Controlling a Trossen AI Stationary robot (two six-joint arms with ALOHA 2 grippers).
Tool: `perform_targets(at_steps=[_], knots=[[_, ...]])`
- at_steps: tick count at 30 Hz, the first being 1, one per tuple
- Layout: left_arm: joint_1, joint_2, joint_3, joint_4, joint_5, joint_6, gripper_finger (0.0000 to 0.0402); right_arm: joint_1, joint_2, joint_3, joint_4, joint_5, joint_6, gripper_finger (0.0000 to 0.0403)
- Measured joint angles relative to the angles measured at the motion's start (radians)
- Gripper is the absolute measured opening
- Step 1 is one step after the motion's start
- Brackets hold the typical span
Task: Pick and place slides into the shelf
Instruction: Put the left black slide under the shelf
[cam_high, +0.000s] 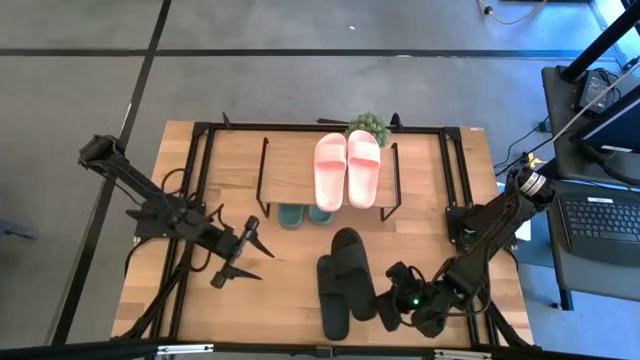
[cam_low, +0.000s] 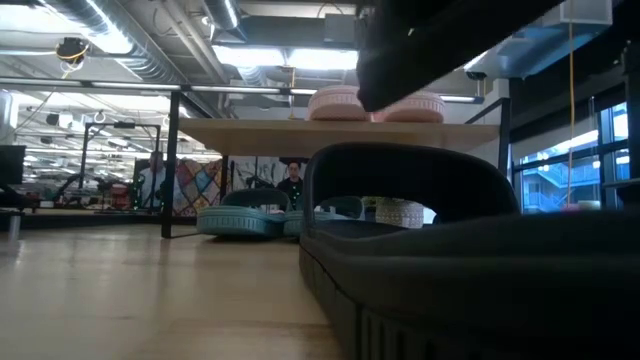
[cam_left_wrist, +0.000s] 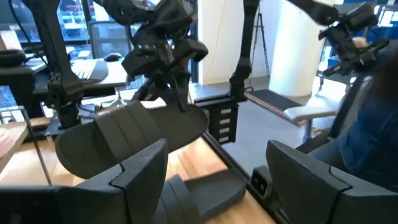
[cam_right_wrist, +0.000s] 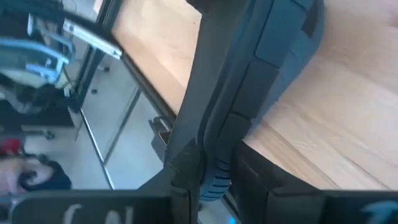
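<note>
I see the small low shelf (cam_high: 290, 170), a light wooden board on thin black wire legs, standing at the far middle of the table, with the pale pink rubber slides (cam_high: 347, 168) lying side by side on its right half. Under it, the dark green slides (cam_high: 303, 213) rest on the tabletop, heels poking out at the near edge. In front, one black rubber slide (cam_high: 333, 295) lies flat, and its mate (cam_high: 354, 262) is lifted and tilted beside it.

We record two dark six-joint arms: our left gripper (cam_high: 243, 256) held over the table's left half, fingers spread wide and holding nothing, our right gripper (cam_high: 385, 300) low at the front right, fingers nearly closed.
</note>
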Motion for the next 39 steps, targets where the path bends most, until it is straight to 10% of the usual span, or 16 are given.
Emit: perform_targets(at_steps=[28, 39], knots=[[-0.186, -0.014, -0.030, -0.166, 0.002, -0.009, 0.0263, -0.006, 0.144, -0.088, 0.162, 0.247, 0.324, 0.0072], [-0.219, -0.014, -0.030, -0.222, 0.002, -0.010, 0.0263, -0.031, 0.143, -0.364, 0.611, 0.351, 0.280, 0.0072]])
